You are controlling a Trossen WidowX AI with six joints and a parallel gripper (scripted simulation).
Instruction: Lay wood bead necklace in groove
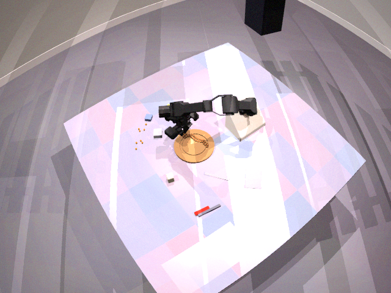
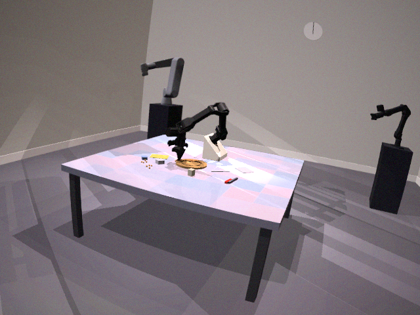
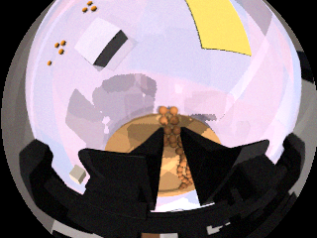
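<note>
The round bead board is orange wood with a thin ring groove. The wood bead necklace is a bunched double strand of brown beads. It runs across the board's upper part in the top view, from the gripper to the right side of the ring, not spread around it. My gripper is shut on the necklace near one end, low at the board's edge. A few beads stick out beyond the fingertips in the wrist view. The fingers hide part of the strand.
Left of the board in the top view are a white block, a blue block and several loose orange beads. A beige cube, a red bar and a yellow sheet also lie around.
</note>
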